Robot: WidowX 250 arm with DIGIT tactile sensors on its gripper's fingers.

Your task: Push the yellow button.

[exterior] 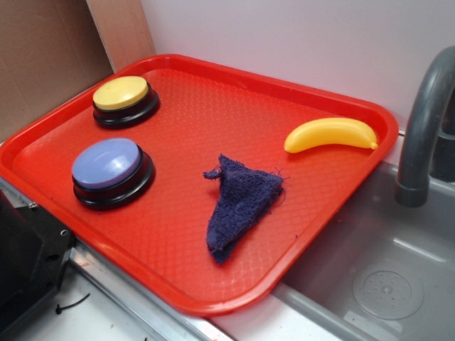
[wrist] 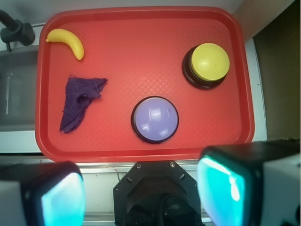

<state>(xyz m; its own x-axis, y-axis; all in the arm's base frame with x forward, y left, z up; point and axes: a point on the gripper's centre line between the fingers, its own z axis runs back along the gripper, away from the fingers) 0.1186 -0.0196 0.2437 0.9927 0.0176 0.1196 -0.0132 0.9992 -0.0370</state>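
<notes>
A WidowX gripper (wrist: 141,193) hangs with its jaws spread wide above the near edge of a red tray (wrist: 141,28), its two translucent finger pads (wrist: 223,188) framing the bottom of the wrist view with nothing between them. Both fingers sit off the tray, over the pale counter strip (wrist: 99,165) along its near rim, well apart from every object on it. Nearest the gripper is a blue-purple button (wrist: 155,119), a domed cap on a glossy black base, resting close to the tray's near edge. Beyond it and to the right in the wrist view stands the yellow button (wrist: 209,62), its mustard dome seated on a matching black base near the tray's far right corner; in the exterior view the same button (exterior: 122,95) sits at the upper left of the tray, beside a brown cardboard panel (exterior: 43,57). A crumpled dark-purple cloth (wrist: 77,101) lies flat on the tray's left half in the wrist view, with a yellow plastic banana (wrist: 68,41) past it in the far left corner. Off the tray, a grey faucet (exterior: 423,128) curves over a grey sink basin (exterior: 370,256).
</notes>
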